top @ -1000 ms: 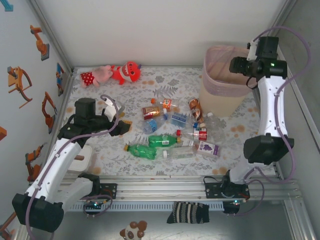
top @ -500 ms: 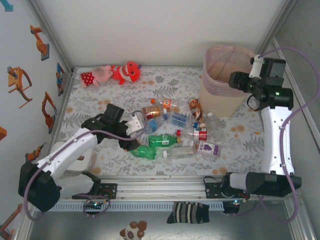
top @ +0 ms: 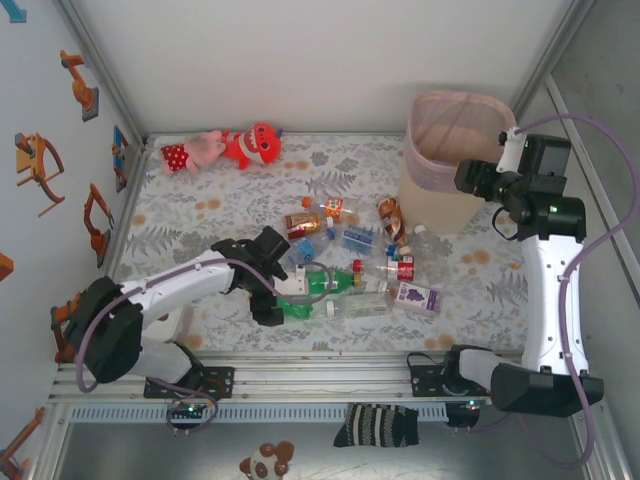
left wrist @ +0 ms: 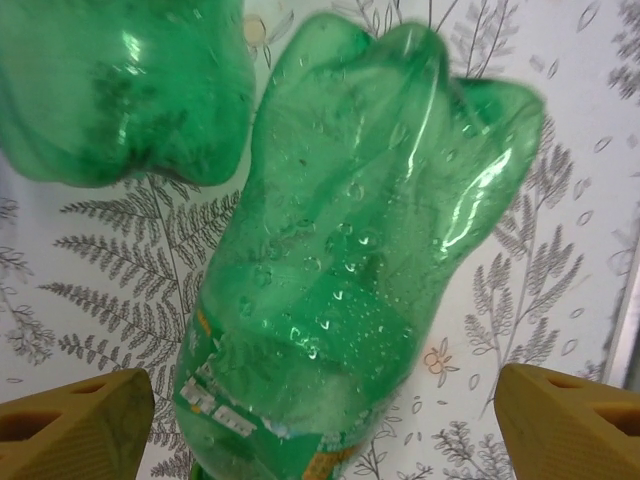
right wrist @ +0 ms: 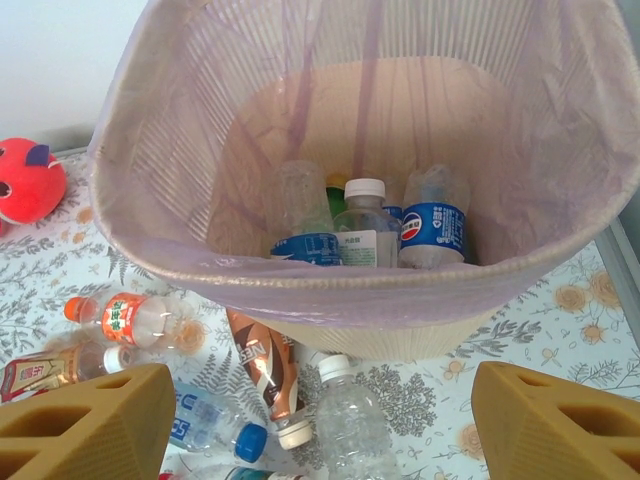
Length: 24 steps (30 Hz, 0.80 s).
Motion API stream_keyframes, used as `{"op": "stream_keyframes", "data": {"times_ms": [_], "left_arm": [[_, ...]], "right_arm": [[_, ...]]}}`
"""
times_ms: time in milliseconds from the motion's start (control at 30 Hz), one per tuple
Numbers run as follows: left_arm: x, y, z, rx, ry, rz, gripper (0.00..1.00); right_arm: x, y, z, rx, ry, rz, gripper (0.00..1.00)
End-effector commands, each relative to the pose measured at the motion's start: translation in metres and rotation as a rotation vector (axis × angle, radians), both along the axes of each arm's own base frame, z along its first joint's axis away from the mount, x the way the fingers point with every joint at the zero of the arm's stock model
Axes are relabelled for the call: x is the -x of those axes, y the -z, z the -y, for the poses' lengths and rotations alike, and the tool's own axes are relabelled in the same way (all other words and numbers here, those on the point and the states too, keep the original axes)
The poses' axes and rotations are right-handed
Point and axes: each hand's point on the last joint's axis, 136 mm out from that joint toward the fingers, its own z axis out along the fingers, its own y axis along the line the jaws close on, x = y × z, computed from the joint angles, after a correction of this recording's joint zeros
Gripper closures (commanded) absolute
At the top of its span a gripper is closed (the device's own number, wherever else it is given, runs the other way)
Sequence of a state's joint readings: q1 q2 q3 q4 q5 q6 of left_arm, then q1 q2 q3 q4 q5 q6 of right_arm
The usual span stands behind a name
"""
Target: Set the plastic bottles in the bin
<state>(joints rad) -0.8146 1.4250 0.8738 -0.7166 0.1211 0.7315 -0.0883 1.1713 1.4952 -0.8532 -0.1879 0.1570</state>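
Floral-print cloth over table [top: 180, 215], walled on 3 sides, metal rail along the near edge.

Plastic bottles [top: 350, 255] lay loose at mid-table, most on their sides, thin crinkled plastic with coloured labels. About 11 by count; some overlapped, so not certain. 2 were green, ribbed, lobed at the base and beaded with droplets inside: green bottle [left wrist: 340, 270] and second green bottle [left wrist: 120, 90], lying just beside each other.

Bin [top: 445, 185] stood at the far right, tall and round, pink mesh rim over a smooth cream body. At least 4 bottles stood inside against its near wall, seen from the right wrist: 1 white-capped [right wrist: 365, 225], 2 blue-labelled, 1 half hidden behind.

2 plush toys [top: 225, 148], red and pink, lay at the far left edge.

Left gripper [left wrist: 320, 425] was low over the green bottle, jaws spread wide to either side of it, cloth showing in both gaps, nothing held.

Right gripper [right wrist: 320, 430] hung by the bin's near side, jaws wide, empty.

Bare cloth lay open left of the heap and along the far edge.
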Motion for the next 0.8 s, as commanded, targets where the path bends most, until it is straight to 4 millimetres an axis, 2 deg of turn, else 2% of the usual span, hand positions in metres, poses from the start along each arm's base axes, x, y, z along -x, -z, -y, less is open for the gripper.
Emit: {"op": "stream_keyframes", "data": {"times_ms": [0, 133, 267, 500, 767], "left_arm": [[-0.009, 0.008, 0.000, -0.053, 0.059, 0.039, 0.12], [-0.010, 0.028, -0.002, -0.092, 0.057, 0.018, 0.13], [-0.008, 0.039, -0.002, -0.116, 0.057, -0.014, 0.18], [-0.005, 0.044, -0.004, -0.132, 0.067, -0.030, 0.32], [-0.002, 0.041, -0.004, -0.133, 0.075, -0.036, 0.43]], "right_arm": [[0.005, -0.010, -0.004, -0.007, -0.009, 0.043, 0.23], [0.009, -0.010, -0.004, -0.007, -0.011, 0.045, 0.23], [0.011, -0.008, -0.005, -0.009, -0.014, 0.041, 0.23], [0.014, -0.006, -0.007, -0.013, -0.023, 0.029, 0.23], [0.024, -0.014, -0.006, 0.008, -0.022, 0.032, 0.23]]}}
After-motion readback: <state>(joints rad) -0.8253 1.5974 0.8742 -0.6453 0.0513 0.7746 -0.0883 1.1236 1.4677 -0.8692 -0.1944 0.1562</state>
